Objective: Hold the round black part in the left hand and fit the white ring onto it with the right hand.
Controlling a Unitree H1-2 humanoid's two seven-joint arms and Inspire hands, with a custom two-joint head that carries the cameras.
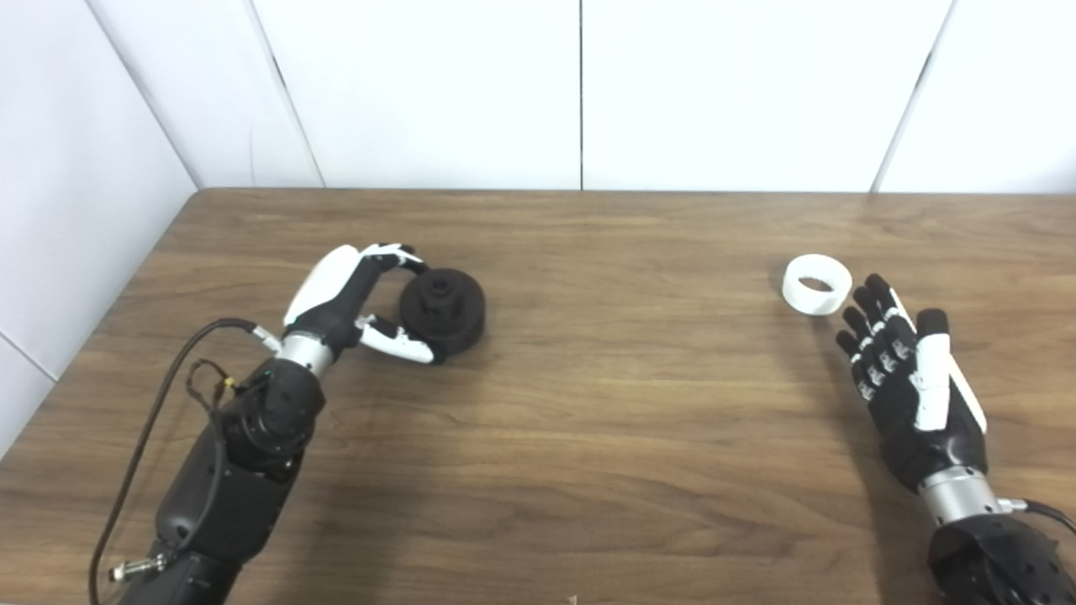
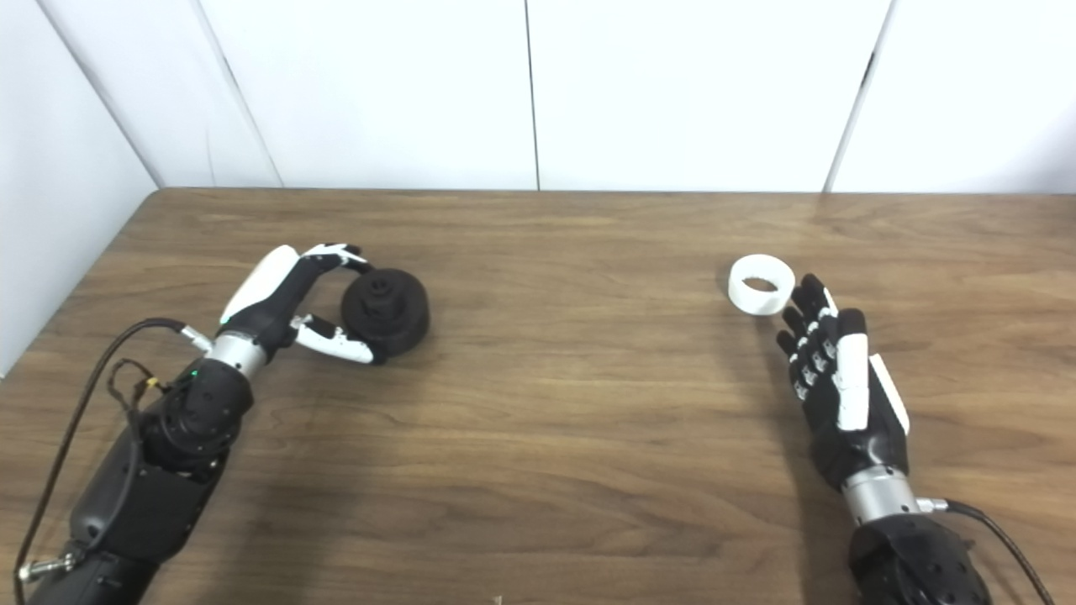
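Held just over the wood-grain tabletop (image 1: 588,403), stepped hub upward, the round black part (image 1: 443,308) sits within the left robot hand (image 1: 357,307), fingers curved around it. The smooth white ring (image 1: 816,285) lies bore-up just beyond the right robot hand (image 1: 912,386), which is spread and empty.

We are finding no text, label, brand, number or sign that can be read anywhere in either view. We are looking over the round black part (image 1: 443,307), the white ring (image 1: 816,285), the left hand (image 1: 353,307), the right hand (image 1: 912,386), the wooden worktop (image 1: 605,403) and the white wall panels (image 1: 437,92), and none of them is showing lettering or markings that we can make out.
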